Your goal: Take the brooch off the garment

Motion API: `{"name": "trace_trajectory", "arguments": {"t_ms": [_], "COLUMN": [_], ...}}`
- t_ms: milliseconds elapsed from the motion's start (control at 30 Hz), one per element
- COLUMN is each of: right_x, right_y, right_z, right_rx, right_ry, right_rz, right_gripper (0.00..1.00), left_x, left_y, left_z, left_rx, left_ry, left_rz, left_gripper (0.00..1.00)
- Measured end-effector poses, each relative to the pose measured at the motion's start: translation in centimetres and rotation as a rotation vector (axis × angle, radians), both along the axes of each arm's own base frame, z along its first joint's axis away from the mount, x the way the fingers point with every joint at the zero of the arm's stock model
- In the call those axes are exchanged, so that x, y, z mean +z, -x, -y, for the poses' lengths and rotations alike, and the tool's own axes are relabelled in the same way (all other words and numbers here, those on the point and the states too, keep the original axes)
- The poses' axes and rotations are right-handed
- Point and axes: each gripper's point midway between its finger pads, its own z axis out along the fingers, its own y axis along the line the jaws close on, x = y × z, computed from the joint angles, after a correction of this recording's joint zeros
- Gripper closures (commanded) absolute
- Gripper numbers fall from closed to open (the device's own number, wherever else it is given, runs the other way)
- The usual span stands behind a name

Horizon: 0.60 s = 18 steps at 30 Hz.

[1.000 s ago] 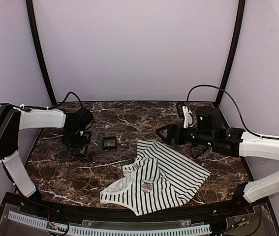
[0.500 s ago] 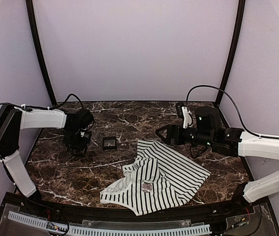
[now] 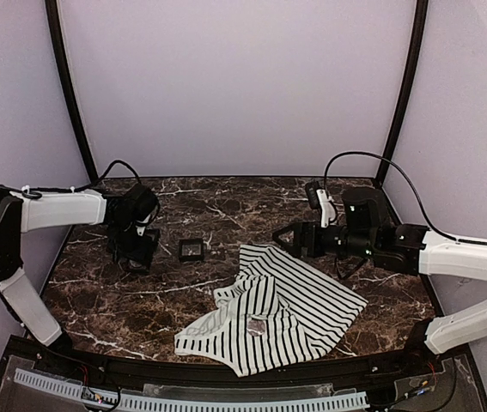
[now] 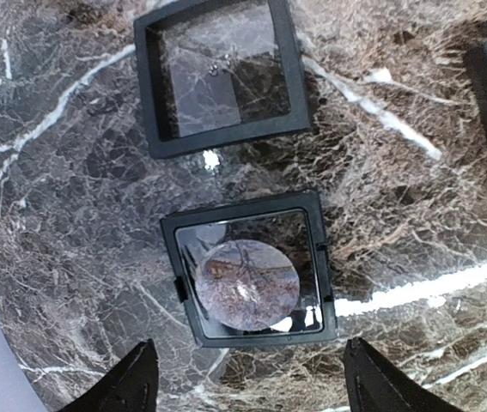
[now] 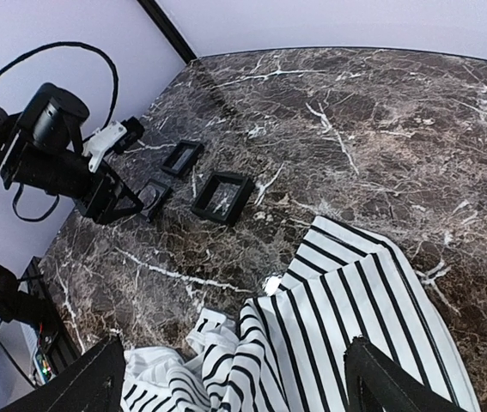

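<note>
While the garment (image 3: 286, 313) lies crumpled by the tabletop's (image 3: 226, 197) near edge, the right gripper (image 3: 284, 237) hangs wide open over its far edge. The left gripper (image 4: 250, 382), well apart near the left edge, gapes over a small black box (image 4: 243, 206).

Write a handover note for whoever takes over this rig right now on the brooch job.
Left gripper: fingers open, empty, over a small black box holding a round disc, possibly the brooch.
Right gripper: fingers open, empty, hovering by the far edge of the garment, which lies crumpled near the front of the table.
Done: seemingly one piece boxed.
Left: a small pale item sits on the garment's front; check whether it is another brooch.
</note>
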Motion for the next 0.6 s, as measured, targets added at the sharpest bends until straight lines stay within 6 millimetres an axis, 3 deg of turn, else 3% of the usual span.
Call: {"name": "trace_trajectory", "arguments": {"t_ms": [100, 200, 300, 433, 500, 600], "right_x": [-0.2, -0.7, -2.3, -5.6, -6.9, -8.7], "right_y": [1.3, 2.9, 4.6, 6.9, 7.7, 8.6], "right_z": [0.4, 0.8, 1.0, 0.3, -0.2, -1.1], "right_rx": [0.042, 0.090, 0.135, 0.197, 0.220, 0.249], "right_ry": [-0.002, -0.007, 0.010, 0.067, 0.097, 0.139], "right_rz": [-0.012, -0.024, -0.056, -0.127, -0.155, -0.185], "right_gripper": [0.14, 0.15, 0.21, 0.27, 0.31, 0.39], "left_x": [2.1, 5.1, 8.1, 10.7, 10.9, 10.4], "left_y": [-0.1, -0.3, 0.3, 2.4, 3.8, 5.6], "left_z": [0.3, 1.8, 5.6, 12.2, 15.3, 18.4], "left_rx": [-0.004, -0.044, -0.151, -0.330, -0.412, -0.489], "left_ry": [0.040, 0.109, 0.207, 0.380, 0.481, 0.604], "left_rz": [0.064, 0.160, 0.253, 0.325, 0.331, 0.310], "left_gripper": [0.13, 0.11, 0.11, 0.11, 0.11, 0.14]}}
